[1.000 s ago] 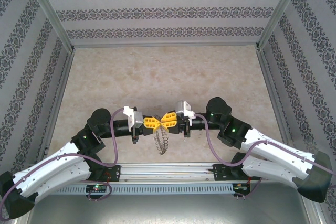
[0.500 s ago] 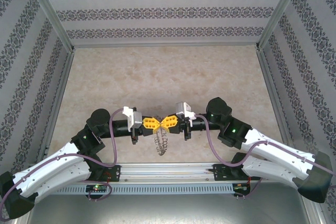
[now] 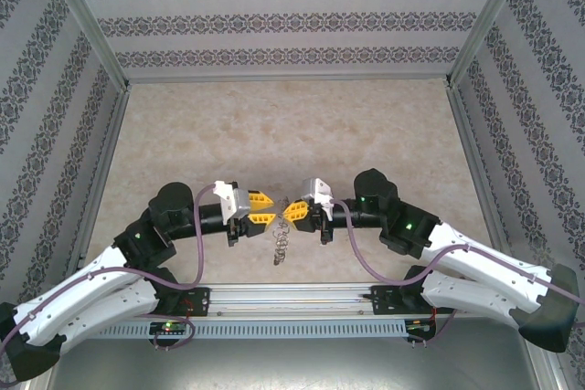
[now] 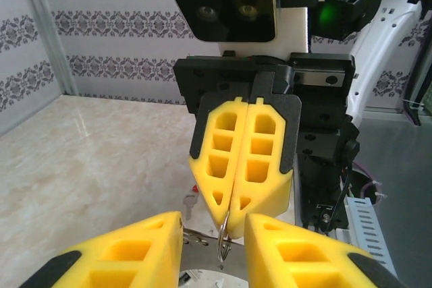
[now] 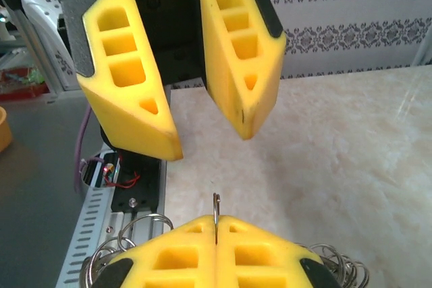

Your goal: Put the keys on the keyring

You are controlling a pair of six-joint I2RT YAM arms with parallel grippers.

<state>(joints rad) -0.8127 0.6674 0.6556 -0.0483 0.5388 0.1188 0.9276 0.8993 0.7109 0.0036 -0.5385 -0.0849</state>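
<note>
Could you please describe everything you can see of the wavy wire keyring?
The silvery-grey keyring of wavy coiled wire hangs limp between the two hands, over the near part of the beige table. The shut right hand pinches it: a thin bit of wire stands up from its yellow fingertips, with loops bulging out on both sides. The open left hand does not grip it.
</note>
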